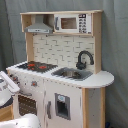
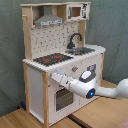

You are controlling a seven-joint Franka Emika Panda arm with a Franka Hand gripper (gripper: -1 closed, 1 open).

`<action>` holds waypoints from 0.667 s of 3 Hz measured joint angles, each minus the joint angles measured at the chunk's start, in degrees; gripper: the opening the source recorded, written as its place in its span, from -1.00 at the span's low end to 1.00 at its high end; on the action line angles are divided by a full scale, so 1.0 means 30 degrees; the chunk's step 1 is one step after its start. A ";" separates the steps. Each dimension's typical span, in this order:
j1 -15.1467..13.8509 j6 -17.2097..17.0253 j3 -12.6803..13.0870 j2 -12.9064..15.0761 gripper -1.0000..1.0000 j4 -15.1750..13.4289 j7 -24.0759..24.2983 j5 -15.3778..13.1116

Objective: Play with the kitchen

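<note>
The kitchen [image 1: 65, 50] [image 2: 60, 35] is a tall white and light-wood toy unit. It has a black-red hob [image 1: 36, 65] [image 2: 52, 58], a black faucet [image 1: 84, 59] [image 2: 75, 40] over a sink [image 1: 72, 74], a grey hood [image 1: 39, 26] and a small microwave [image 1: 72, 22]. My gripper [image 2: 56, 78] [image 1: 11, 82] is held against the front panel just above the oven door [image 2: 62, 97], near the knobs [image 2: 74, 69]. In the first exterior view only its white tip shows at the left edge.
A grey curtain [image 2: 10, 50] hangs behind the unit. The unit stands on wooden boards [image 2: 100, 112]. The white arm [image 2: 107, 92] comes in from the second exterior view's right. A cupboard door with a grey panel [image 1: 62, 106] sits under the sink.
</note>
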 joint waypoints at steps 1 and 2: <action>0.0004 0.0000 0.0004 0.0000 -1.00 -0.0025 0.0021 0.0000; 0.0070 -0.0040 0.0002 -0.0002 -1.00 -0.0191 -0.2342 -0.0596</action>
